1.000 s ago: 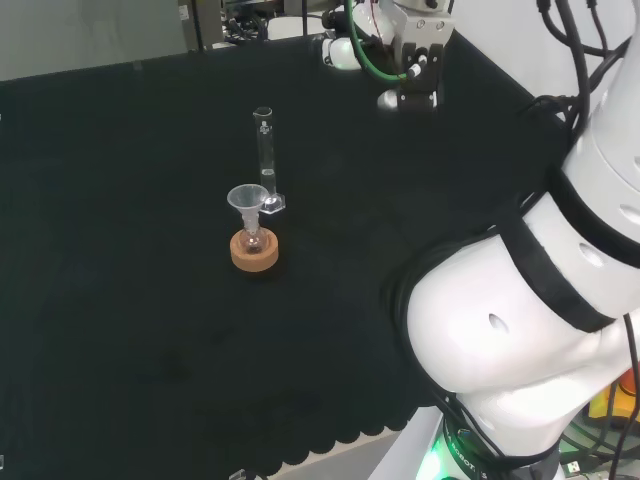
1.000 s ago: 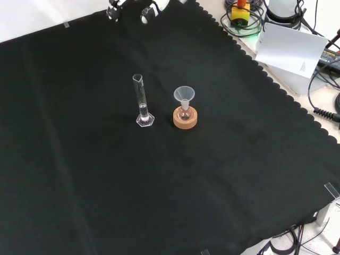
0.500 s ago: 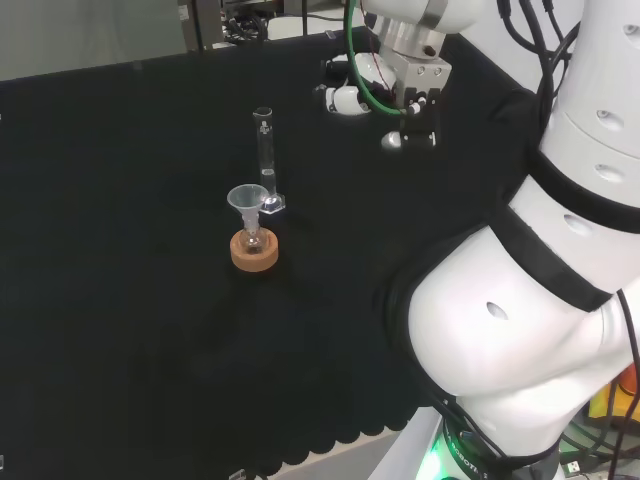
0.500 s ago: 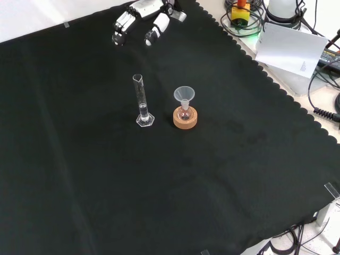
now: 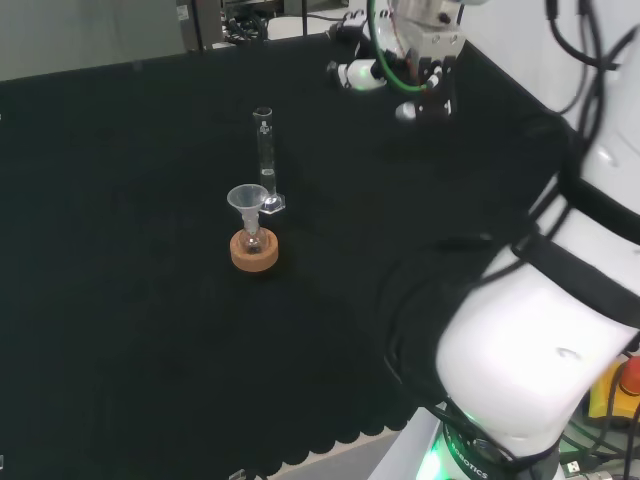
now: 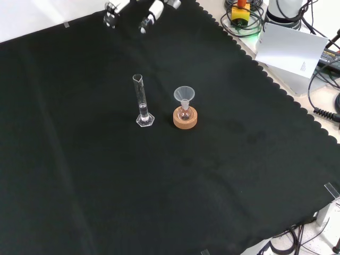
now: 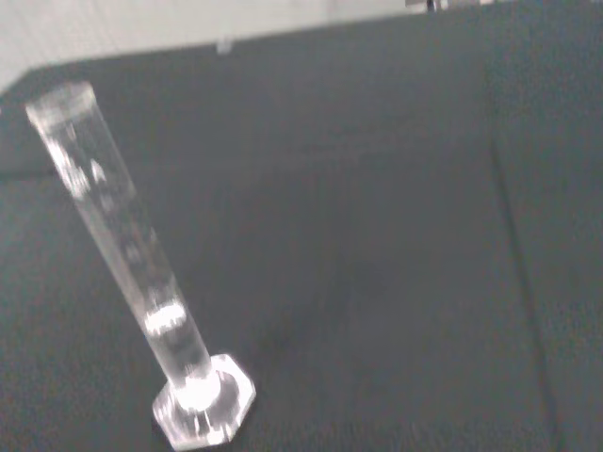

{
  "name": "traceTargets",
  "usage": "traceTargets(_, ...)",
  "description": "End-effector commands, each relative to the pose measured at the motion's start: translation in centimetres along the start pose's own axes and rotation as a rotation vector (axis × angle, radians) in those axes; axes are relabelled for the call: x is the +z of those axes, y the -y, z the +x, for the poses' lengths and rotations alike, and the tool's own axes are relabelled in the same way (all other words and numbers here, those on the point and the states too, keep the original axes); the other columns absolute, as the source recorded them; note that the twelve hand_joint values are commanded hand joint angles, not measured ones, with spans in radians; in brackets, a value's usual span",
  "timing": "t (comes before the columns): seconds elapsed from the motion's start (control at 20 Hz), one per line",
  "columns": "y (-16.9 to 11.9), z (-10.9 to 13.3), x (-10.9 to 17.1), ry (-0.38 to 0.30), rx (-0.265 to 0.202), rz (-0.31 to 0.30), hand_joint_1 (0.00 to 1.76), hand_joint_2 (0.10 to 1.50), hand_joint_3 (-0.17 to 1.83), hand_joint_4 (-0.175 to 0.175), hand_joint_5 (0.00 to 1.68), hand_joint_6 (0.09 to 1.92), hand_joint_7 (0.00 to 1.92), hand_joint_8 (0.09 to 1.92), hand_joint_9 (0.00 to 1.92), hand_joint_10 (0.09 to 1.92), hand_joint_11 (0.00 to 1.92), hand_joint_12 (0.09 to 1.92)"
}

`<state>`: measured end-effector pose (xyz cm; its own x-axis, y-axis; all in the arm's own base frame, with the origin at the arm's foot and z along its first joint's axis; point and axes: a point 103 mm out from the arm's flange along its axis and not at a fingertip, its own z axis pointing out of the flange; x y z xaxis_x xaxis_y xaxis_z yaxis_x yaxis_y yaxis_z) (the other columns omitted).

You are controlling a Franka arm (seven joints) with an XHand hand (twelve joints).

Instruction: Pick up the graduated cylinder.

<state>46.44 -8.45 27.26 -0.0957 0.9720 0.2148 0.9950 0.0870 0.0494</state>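
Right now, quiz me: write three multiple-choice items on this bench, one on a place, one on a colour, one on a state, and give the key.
1. In the front view, where does the graduated cylinder stand relative to the cork ring?
A. To its left
B. To its right
C. On top of it

2. What colour is the cloth on the bench?
A. White
B. Black
C. Green

3. How does the robot hand stand to the graduated cylinder?
A. Curled round it
B. Pressing on its base
C. Apart from it, touching nothing

Key:
1. A: the front view shows the cylinder left of the ring, which carries a small flask with a funnel.
2. B: the cloth is black in the head and front views.
3. C: the robot hand is at the front view's top edge, bare cloth between it and the upright cylinder.
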Motion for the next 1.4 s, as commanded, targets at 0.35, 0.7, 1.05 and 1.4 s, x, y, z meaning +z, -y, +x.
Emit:
traceTargets(0.35,-0.6,2.8,12.8,-0.263,-0.082,0.124,0.57,1.13,-0.06,-0.046,0.43,0.09,0.29,0.68,0.58,0.63,0.34,1.35)
traceTargets(0.7,-0.5,2.8,13.7,-0.382,-0.076,0.112,0.72,1.06,-0.10,-0.046,0.48,0.09,0.30,0.68,0.60,0.62,0.35,1.35)
traceTargets(1.05,-0.8,3.2,14.6,-0.450,-0.117,0.120,0.80,1.03,-0.16,-0.040,0.48,0.09,0.34,0.68,0.64,0.59,0.38,1.33)
traceTargets(1.4,-1.4,3.8,16.0,-0.508,-0.128,0.118,0.84,1.01,-0.17,-0.032,0.43,0.09,0.33,0.66,0.62,0.58,0.39,1.33)
